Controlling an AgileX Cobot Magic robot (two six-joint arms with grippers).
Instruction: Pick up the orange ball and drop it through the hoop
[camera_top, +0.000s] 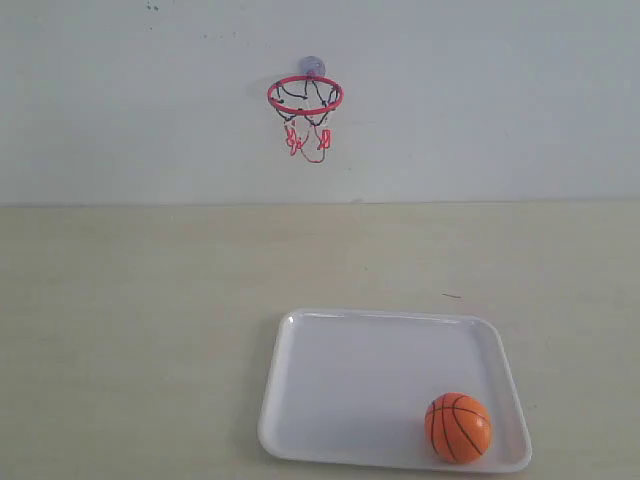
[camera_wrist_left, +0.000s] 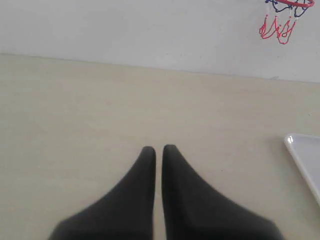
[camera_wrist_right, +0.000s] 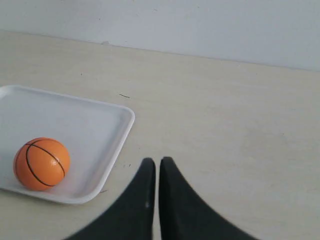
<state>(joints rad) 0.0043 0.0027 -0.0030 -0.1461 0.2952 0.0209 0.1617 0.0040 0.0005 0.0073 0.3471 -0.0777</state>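
The orange ball (camera_top: 458, 427) (camera_wrist_right: 41, 163) lies in the near right corner of a white tray (camera_top: 330, 370) (camera_wrist_right: 85, 117). The hoop (camera_top: 305, 95) with its red ring and black-and-red net hangs on the back wall from a suction cup; its net (camera_wrist_left: 278, 27) shows at the edge of the left wrist view. My left gripper (camera_wrist_left: 158, 148) is shut over bare table, holding nothing. My right gripper (camera_wrist_right: 156, 160) is also shut and empty, just beside the tray's edge and apart from the ball. Neither gripper appears in the exterior view.
The beige table (camera_top: 140, 300) runs back to a pale wall (camera_top: 480, 100). A corner of the white tray (camera_wrist_left: 305, 155) shows in the left wrist view.
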